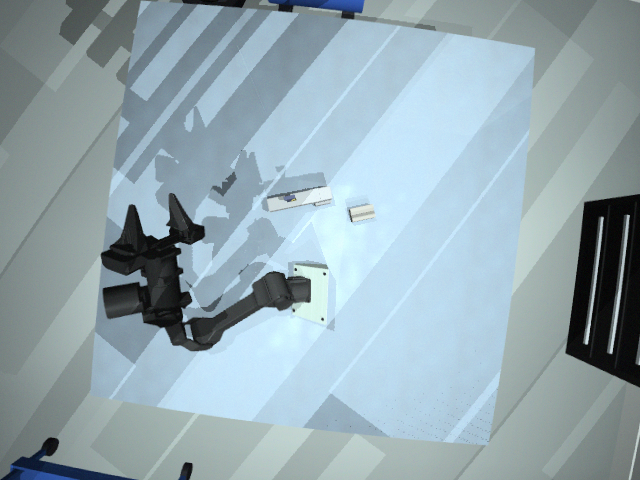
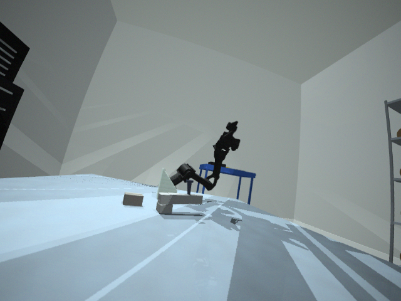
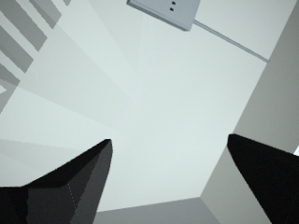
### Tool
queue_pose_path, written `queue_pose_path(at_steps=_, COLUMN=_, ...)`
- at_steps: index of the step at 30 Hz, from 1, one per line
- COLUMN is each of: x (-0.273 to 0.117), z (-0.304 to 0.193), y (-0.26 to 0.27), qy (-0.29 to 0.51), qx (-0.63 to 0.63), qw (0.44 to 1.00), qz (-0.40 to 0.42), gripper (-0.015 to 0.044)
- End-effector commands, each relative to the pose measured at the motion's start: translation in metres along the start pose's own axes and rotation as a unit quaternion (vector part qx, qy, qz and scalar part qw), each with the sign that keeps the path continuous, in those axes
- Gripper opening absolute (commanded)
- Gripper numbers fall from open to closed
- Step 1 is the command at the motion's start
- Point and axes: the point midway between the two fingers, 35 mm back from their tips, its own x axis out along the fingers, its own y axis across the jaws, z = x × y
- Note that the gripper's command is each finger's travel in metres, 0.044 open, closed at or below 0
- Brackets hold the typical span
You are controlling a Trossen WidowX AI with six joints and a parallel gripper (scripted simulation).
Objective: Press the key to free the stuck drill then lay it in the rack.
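The drill (image 1: 290,197) (image 2: 189,187) is a small dark blue piece. It stands upright in a long pale grey beam (image 1: 310,196) (image 2: 181,199), which is raised on a block at one end. A small pale piece (image 1: 323,203) juts from the beam's side in the top view; I cannot tell whether it is the key. The rack (image 1: 362,212) (image 2: 133,199) is a short beige grooved block, apart from the beam's end. My gripper (image 1: 151,200) (image 3: 169,142) is open and empty, high up and well away from the drill. In the wrist view only walls and a fixture show between and beyond the fingers.
The arm's pale green base plate (image 1: 318,294) (image 2: 165,185) stands near the beam and the rack. A dark cabinet (image 1: 605,279) (image 2: 9,54) and a blue table (image 2: 239,171) stand away from the work area. A grey wall box (image 3: 173,11) shows in the wrist view.
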Motion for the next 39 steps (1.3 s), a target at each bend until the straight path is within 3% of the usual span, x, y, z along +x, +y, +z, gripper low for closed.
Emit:
queue_pose_path(at_steps=1, x=0.000, z=0.000, y=0.000, qy=0.000, qx=0.000, qw=1.000, qz=0.000, gripper=0.0374)
queue_pose_path(at_steps=10, x=0.003, z=-0.003, y=0.003, qy=0.003, qx=0.008, qw=1.000, qz=0.010, gripper=0.0137)
queue_pose_path(at_steps=15, x=0.032, z=-0.035, y=0.040, qy=0.038, qx=0.086, qw=0.989, qz=0.112, gripper=0.0006)
queue_pose_path(at_steps=21, x=0.060, z=-0.081, y=0.117, qy=0.119, qx=0.195, qw=0.931, qz=0.284, gripper=0.0000)
queue_pose_path(at_steps=28, x=0.056, z=-0.106, y=0.205, qy=0.206, qx=0.287, qw=0.811, qz=0.466, gripper=0.0000)
queue_pose_path(at_steps=39, x=0.002, z=-0.097, y=0.306, qy=0.338, qx=0.391, qw=0.482, qz=0.708, gripper=0.0000)
